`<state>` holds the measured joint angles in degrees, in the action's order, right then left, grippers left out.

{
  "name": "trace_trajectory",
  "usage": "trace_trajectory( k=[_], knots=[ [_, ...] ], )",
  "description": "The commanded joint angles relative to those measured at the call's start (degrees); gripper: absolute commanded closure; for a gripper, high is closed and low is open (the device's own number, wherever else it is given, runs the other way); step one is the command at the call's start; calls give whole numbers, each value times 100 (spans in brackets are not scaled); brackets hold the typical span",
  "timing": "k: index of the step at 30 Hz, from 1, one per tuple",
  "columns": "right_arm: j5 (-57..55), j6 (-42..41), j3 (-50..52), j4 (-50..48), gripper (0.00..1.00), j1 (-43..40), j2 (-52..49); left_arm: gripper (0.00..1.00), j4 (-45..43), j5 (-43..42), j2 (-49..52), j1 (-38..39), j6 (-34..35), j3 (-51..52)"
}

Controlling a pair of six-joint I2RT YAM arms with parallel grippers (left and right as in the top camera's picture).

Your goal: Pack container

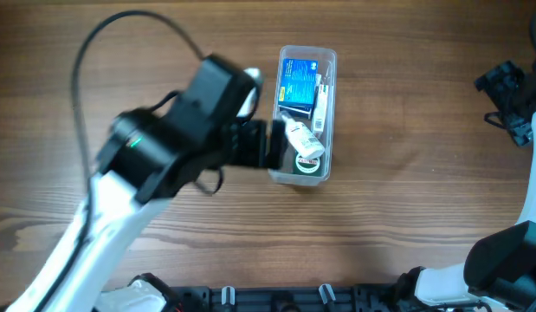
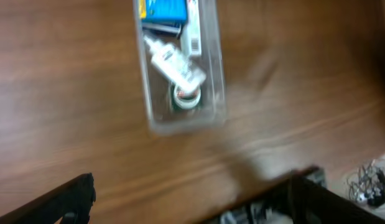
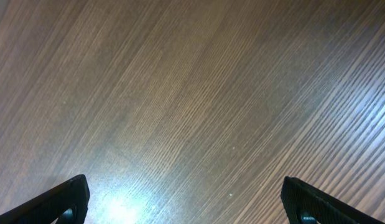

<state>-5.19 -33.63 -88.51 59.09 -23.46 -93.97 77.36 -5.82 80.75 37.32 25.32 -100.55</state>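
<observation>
The container is a long clear tub lying lengthwise at the middle back of the wooden table. Inside it are a blue box, a small white bottle and a green-and-white roll. My left gripper hovers at the tub's left side, open, with nothing between its fingers. In the left wrist view the container lies ahead of the left gripper, blurred, with bare wood between them. My right gripper is far off at the right, and in its own view the right gripper is open over bare wood.
A black cable loops over the table's back left. A black rail runs along the front edge. Loose wires lie beyond the table's edge in the left wrist view.
</observation>
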Motion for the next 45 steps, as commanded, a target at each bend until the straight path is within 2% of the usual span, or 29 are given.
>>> trace_trajectory(
  k=[1,6,13,20,23,28,32,36,39,42,45],
  knots=[
    [-101,-90,24,-13,0,-17,-66,0,455,55,-393,-44,-85,-61],
    [-101,-90,24,-13,0,-17,-66,0,1132,35,-404,-44,-87,-61],
    [-101,-94,24,-13,0,-17,-66,0,1235,37,-402,-44,-109,-61],
    [-101,-90,24,-13,0,-17,-66,0,957,-11,-372,111,-1567,332],
    [-101,-94,24,-13,0,-17,-66,0,219,-76,-476,221,-2135,955],
    [-101,-90,24,-13,0,-17,-66,0,-1976,-787,-1451,-92,-3248,2916],
    [-101,-94,24,-13,0,-17,-66,0,-3748,-1290,-2691,-946,-3261,4942],
    [-101,-92,24,-13,0,-17,-66,0,-4975,-1528,-4205,-1856,-3261,6542],
    [-101,-92,24,-13,0,-17,-66,0,-5414,-1652,-5272,-2433,-3261,7296],
    [-101,-92,24,-13,0,-17,-66,0,-5490,-1718,-6140,-2981,-3259,7748],
    [-101,-92,24,-13,0,-17,-66,0,-5713,-1856,-6653,-3311,-3261,8072]
  ],
)
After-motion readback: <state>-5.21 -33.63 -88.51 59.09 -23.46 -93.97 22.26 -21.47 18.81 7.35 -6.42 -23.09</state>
